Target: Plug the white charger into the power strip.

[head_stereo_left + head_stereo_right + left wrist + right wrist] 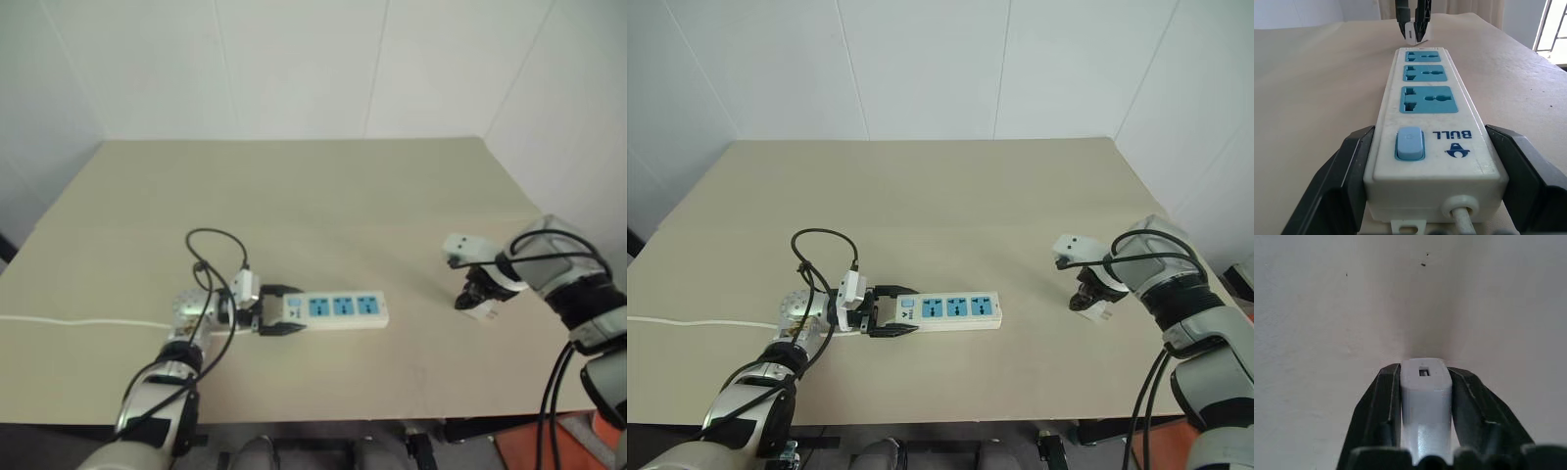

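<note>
Nearest me, my left pincer point(884, 315) gripped the power strip's point(950, 310) switch end on the counter point(950, 196). Well apart, my right pincer point(1425, 396) clamped the white charger point(1425, 391) by its flat sides (light, rigid, probably slippery).

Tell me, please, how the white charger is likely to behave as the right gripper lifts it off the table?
The white charger looks like a small rigid block, so it should stay stiff and probably feel light. Its smooth glossy sides, pinched between the right gripper's narrow fingers, might slip or twist. It seems compact enough not to roll.
</note>
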Robot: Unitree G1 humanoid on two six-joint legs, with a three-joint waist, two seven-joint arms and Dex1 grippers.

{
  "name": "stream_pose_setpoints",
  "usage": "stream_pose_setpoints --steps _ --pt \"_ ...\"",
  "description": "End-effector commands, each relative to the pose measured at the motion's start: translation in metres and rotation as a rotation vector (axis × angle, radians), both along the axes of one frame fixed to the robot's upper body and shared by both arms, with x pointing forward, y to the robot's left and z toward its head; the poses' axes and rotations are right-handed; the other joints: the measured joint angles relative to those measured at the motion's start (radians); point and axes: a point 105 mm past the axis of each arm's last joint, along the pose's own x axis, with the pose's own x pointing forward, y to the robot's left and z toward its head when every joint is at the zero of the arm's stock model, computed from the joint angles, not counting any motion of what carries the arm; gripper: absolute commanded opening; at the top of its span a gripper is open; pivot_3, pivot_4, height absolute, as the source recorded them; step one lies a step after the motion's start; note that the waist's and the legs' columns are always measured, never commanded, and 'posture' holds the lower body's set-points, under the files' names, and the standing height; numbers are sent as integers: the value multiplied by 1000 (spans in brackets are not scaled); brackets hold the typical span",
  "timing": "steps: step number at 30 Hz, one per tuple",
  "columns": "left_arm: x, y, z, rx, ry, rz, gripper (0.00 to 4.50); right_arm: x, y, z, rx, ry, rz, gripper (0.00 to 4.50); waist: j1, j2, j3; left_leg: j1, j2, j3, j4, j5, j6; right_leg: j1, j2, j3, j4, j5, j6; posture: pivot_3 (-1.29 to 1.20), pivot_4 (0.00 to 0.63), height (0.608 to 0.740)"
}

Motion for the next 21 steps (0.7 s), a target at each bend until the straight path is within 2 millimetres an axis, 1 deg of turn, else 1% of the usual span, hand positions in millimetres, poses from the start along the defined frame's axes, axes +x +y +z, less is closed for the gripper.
stream_pose_setpoints --steps 1,4,7,9,11,12,13,15,16,18,20,21 --pt "-2 3 -4 26 5 2 3255 1 -4 4 -25 -19 5 1122 0 0 0 0 0 0 0 0 0 0 0 0 0 0 0 0 150 740" --pt "-3 5 -4 28 6 -2 3255 2 -3 10 -57 -57 44 1122 0 0 0 0 0 0 1 0 0 0 0 0 0 0 0 0 150 740" --pt "-4 6 0 21 17 -17 3255 4 5 30 -48 -130 100 1122 -2 0 0 0 0 0 1 0 0 -1 0 0 3 0 0 0 150 740" --pt "-4 7 1 26 16 -24 3255 9 22 56 28 -240 151 1122 -2 0 0 0 0 0 1 0 0 -1 0 0 4 0 0 0 150 740" --pt "-4 9 2 34 14 -18 3255 10 45 87 195 -344 195 1122 -4 0 0 0 0 0 1 0 0 -2 0 0 5 0 0 0 150 740" --pt "-3 11 2 37 14 -13 3255 9 55 99 286 -394 224 1122 -7 0 0 0 0 0 2 0 0 -2 0 0 5 0 0 0 150 740" --pt "-3 12 1 40 15 -6 3255 8 65 109 396 -450 259 1122 -8 0 0 0 0 0 2 0 0 -2 1 1 6 0 0 0 150 740" --pt "-2 14 0 50 17 5 3255 6 80 122 582 -554 302 1122 -7 0 0 2 0 -1 2 0 0 0 1 0 6 0 0 0 150 740" --pt "-2 15 0 52 19 10 3255 3 86 125 672 -581 327 1122 -6 0 0 2 0 -1 2 0 0 1 1 0 6 0 0 0 150 740" --pt "-2 16 -1 53 27 17 3255 -5 100 123 863 -621 387 1122 -4 -1 0 6 1 -2 2 0 0 6 1 -1 5 0 0 0 150 740" --pt "-2 17 -1 50 35 24 3255 -9 110 115 1021 -663 420 1122 -3 -1 0 9 0 -2 2 0 0 10 1 -1 3 0 0 0 150 740" --pt "-2 17 -1 46 38 29 3255 -11 114 109 1098 -642 418 1122 -4 -1 0 9 0 -2 3 0 0 11 1 -1 3 0 0 0 150 740"
